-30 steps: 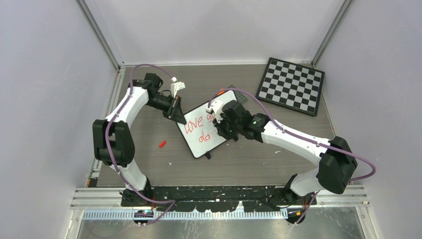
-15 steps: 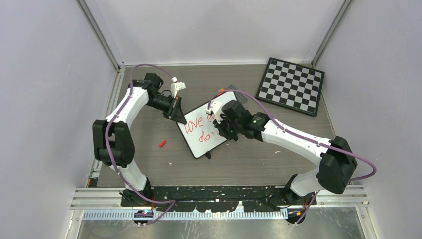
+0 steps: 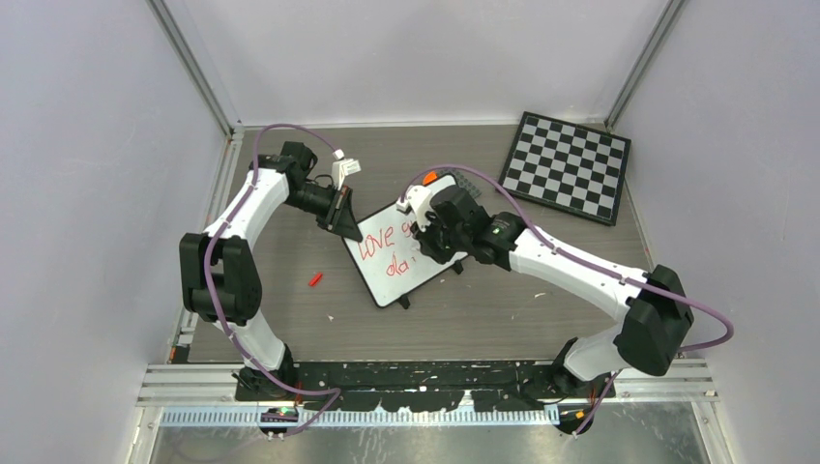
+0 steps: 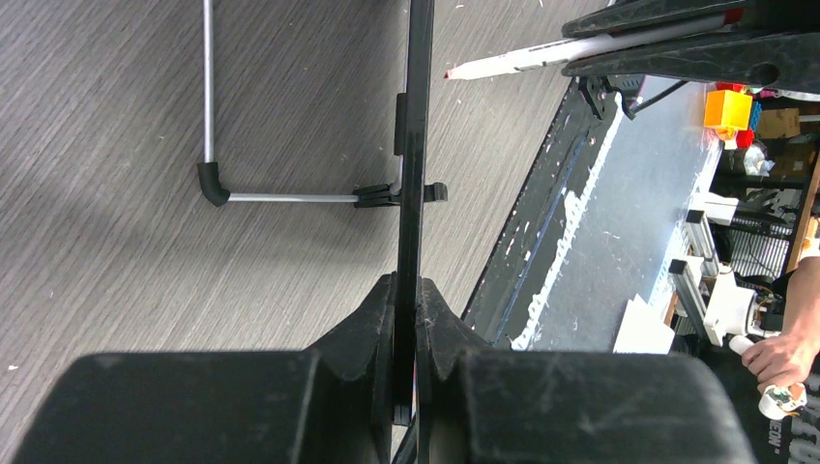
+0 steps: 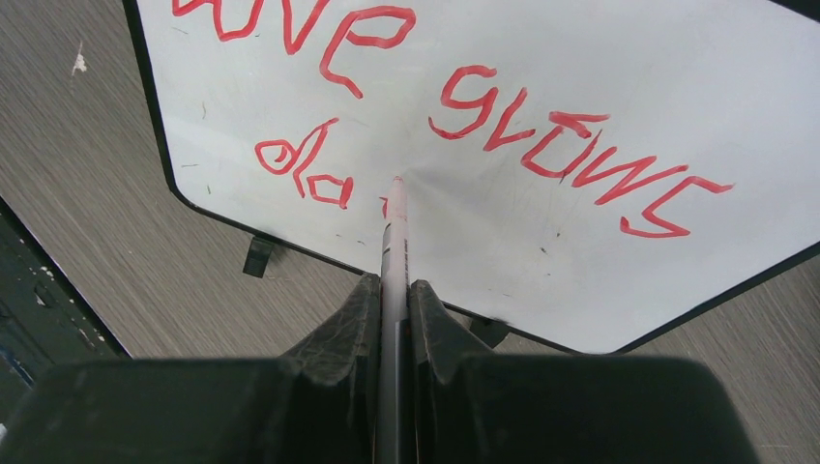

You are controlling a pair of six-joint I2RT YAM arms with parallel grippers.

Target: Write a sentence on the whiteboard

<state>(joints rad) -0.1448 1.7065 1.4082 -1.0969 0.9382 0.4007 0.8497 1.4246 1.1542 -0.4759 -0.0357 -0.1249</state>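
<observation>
1. The whiteboard (image 3: 404, 280) sits near the middle of the table (image 3: 503, 314), turned at a slant, between our two arms
2. The sentence (image 5: 464, 101) is written on it in red. The top line reads "love glows". Under it we see only "da" and a tiny red mark after it
3. So we think the top line is done and the second line has only begun. More letters seem to be left to write
4. Our right gripper (image 5: 392, 285) pinches a marker (image 5: 395, 232) tight between its two fingers. The red tip points at the spot just after "da". In the left wrist view the tip looks very close to the board, maybe with a tiny gap, but we cannot tell for sure
5. Our left gripper (image 4: 406, 290) is squeezed onto the board's thin black rim at its left corner. We think this holds the board steady for writing
6. The board has small black feet (image 5: 257, 256), and a thin metal leg (image 4: 208, 97) shows behind it
7. A small red piece (image 3: 315, 279), maybe the marker's cap, lies on the table to the left of the board, apart from it
8. The table is grey-brown and looks like wood. A chessboard (image 3: 566, 166) lies at the far right corner, well apart from the whiteboard
9. Pale walls (image 3: 416, 58) stand on three sides, with metal posts (image 3: 190, 63) in the far corners
</observation>
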